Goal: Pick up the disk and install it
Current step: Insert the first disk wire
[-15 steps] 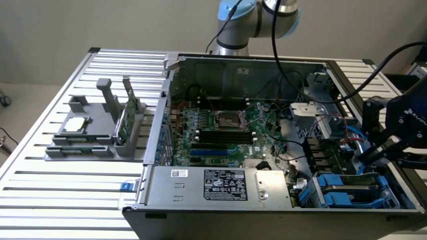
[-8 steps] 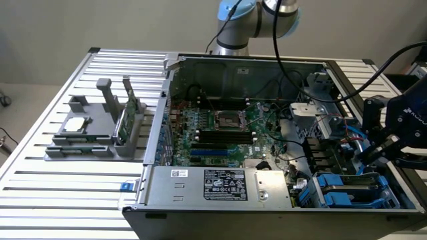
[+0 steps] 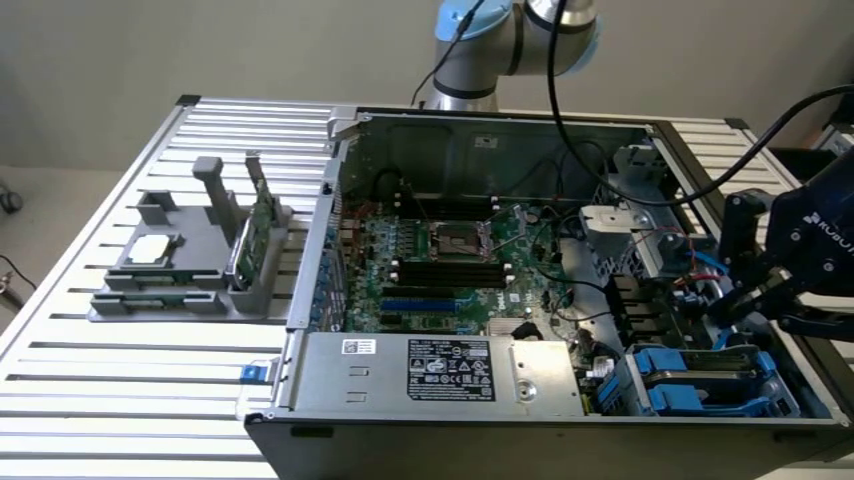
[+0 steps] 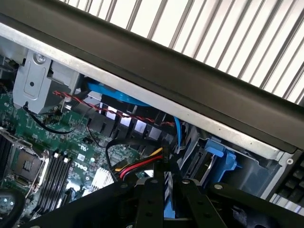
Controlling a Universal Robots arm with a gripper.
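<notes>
1. Over the drive-bay corner of the open computer case, at about 4 o'clock in the exterior view: the gripper, black, at the end of the arm. In the wrist view the gripper has its fingers drawn close together around something narrow and blue; whether they truly clamp it cannot be told.
2. Just below the gripper, toward 5 o'clock in the exterior view: the disk, blue-framed, sitting down in the drive cage inside the case, close beneath the fingertips. The wrist view gives more blue carrier plastic beside the fingers.
3. Progress, as a judgement: the disk appears already carried into the case and at or in its bay; full seating is not confirmed, and the gripper has not parted from it.
4. Further out, toward 9 o'clock: motherboard, power supply, and a grey parts holder on the slatted table.
</notes>
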